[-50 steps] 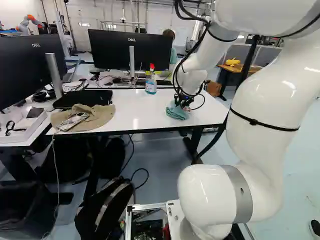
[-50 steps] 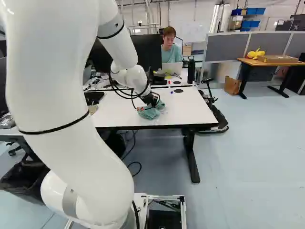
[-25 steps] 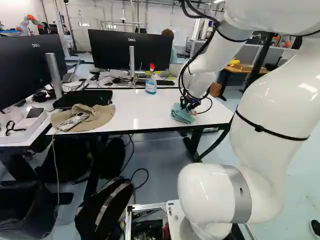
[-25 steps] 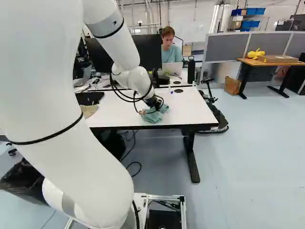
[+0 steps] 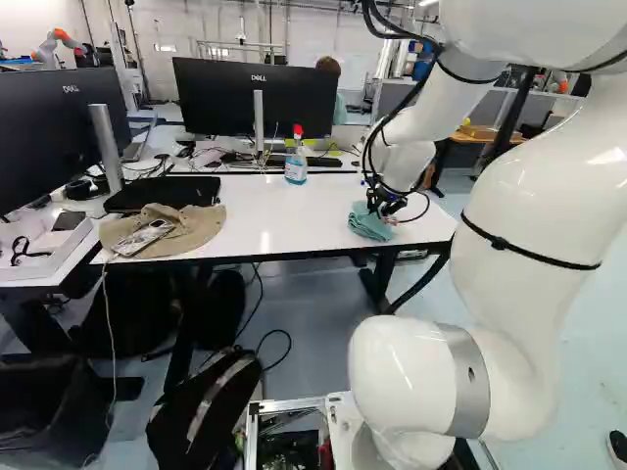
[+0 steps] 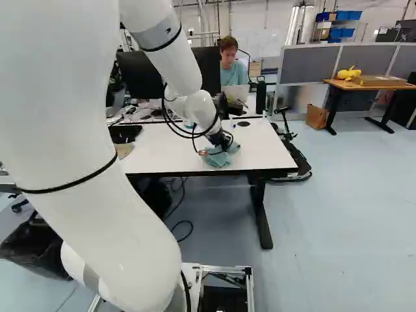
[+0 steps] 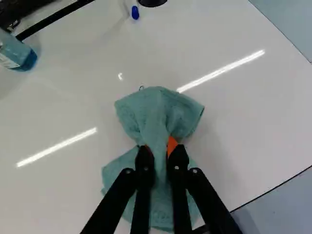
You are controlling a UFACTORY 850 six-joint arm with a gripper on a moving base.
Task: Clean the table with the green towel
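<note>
The gripper point(image 5: 384, 208) is low over the right part of the white table point(image 5: 284, 211) in the left base view. Bunched under and around its fingertips is the green towel point(image 5: 366, 223), also seen near the table's front edge in the right base view. In the wrist view the gripper point(image 7: 161, 153) is shut on the towel point(image 7: 161, 112), which is pinched in a fold between both fingers and fans out ahead of and beneath them. The towel's lower side is hidden.
A spray bottle point(image 5: 296, 157) stands toward the table's back. A tan cap point(image 5: 167, 231) and black case point(image 5: 163, 193) lie at its left. Monitors point(image 5: 257, 96) rise behind. A blue pen cap point(image 7: 135, 12) lies ahead of the gripper. Another robot point(image 5: 59, 45) stands far off.
Gripper and towel have moved together across the tabletop, to the right in both base views, with the arm shifting above its lowest joint. The base has stayed still.
</note>
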